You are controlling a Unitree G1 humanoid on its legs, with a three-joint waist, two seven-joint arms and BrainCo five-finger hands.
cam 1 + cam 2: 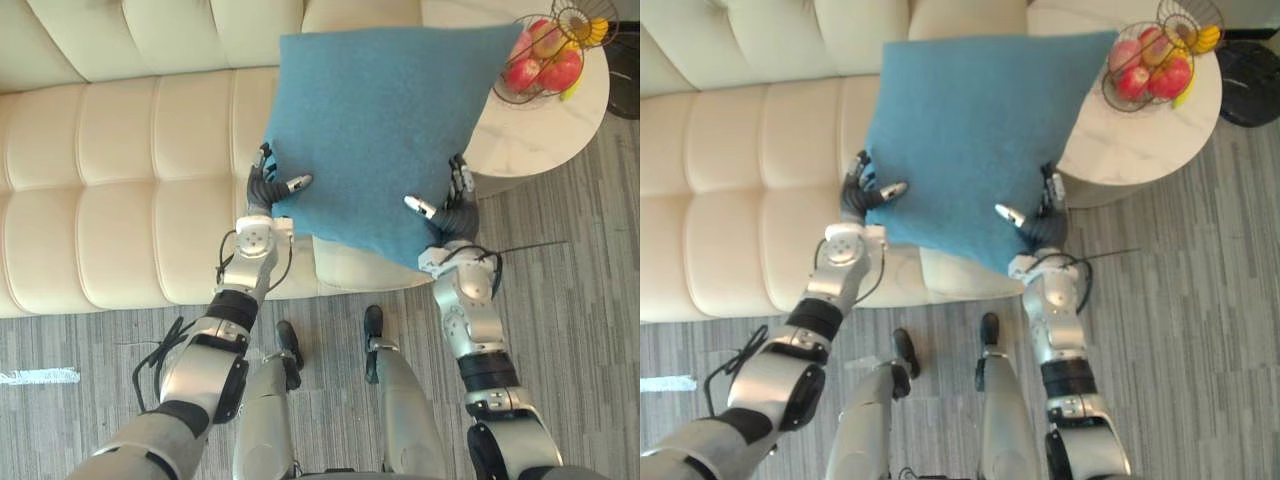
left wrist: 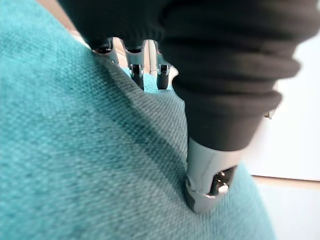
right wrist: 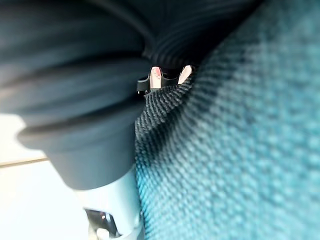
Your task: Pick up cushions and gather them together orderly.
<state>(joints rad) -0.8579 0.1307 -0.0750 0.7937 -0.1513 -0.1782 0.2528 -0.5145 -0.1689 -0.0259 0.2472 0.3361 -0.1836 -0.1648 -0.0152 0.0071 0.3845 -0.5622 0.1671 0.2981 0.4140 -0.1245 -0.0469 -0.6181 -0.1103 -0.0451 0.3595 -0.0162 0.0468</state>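
One strip of white tape [image 1: 38, 376] lies on the grey floor at the near left. Beyond it a cream tufted sofa [image 1: 120, 160] runs across the far side. At the sofa's right end the left hand [image 1: 266, 190] grips the left edge of a blue cushion [image 1: 385, 120]. Its thumb is pressed onto the near face and its fingers are spread behind. In the left wrist view the thumb [image 2: 207, 175] sinks into the cloth while the fingers [image 2: 135, 70] reach past the edge. The cushion is held up over the sofa's right end, tilted, with one corner pointing down toward the robot. The right hand [image 1: 455, 208] clamps the cushion's right edge in the same way, thumb on the near face and fingers spread behind. Right of the cushion stands a round white side table [image 1: 540, 135], its left part hidden behind the cushion's far corner. A wire basket of fruit [image 1: 545, 60] sits on its far side.
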